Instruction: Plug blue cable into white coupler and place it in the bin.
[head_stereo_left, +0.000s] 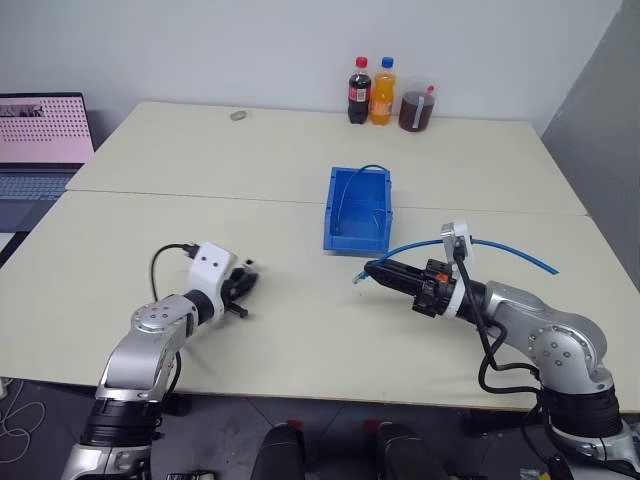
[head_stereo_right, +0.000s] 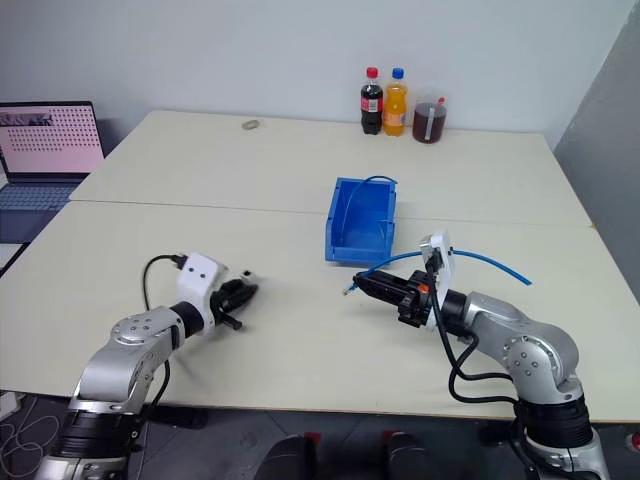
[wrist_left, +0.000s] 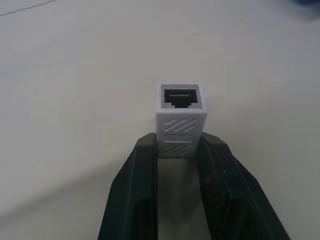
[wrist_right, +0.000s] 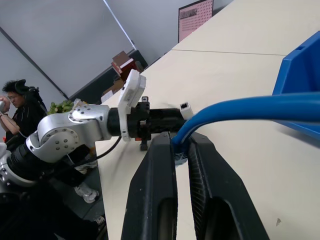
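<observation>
The left pincer (wrist_left: 181, 150) is clamped on the white coupler (wrist_left: 181, 116), hole facing out, so the blue cable (wrist_right: 235, 111), pinched in the right pincer (wrist_right: 182, 145), can go in.

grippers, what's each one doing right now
left gripper: closed on the white coupler
right gripper: closed on the blue cable

Coupler (wrist_left: 180, 120): white, diagonal hatch pattern on its side, dark port.
Cable (head_stereo_left: 500, 245): light blue.
Bin (head_stereo_left: 358, 209): bright blue.
Table (head_stereo_left: 300, 330): pale cream.
Far bottles: dark cola (head_stereo_left: 359, 92) with red cap; orange drink (head_stereo_left: 383, 93) with blue cap.
Left laptop screen (head_stereo_left: 42, 128): pink, dotted.
Gripper fingers (wrist_left: 135, 200): black.
</observation>
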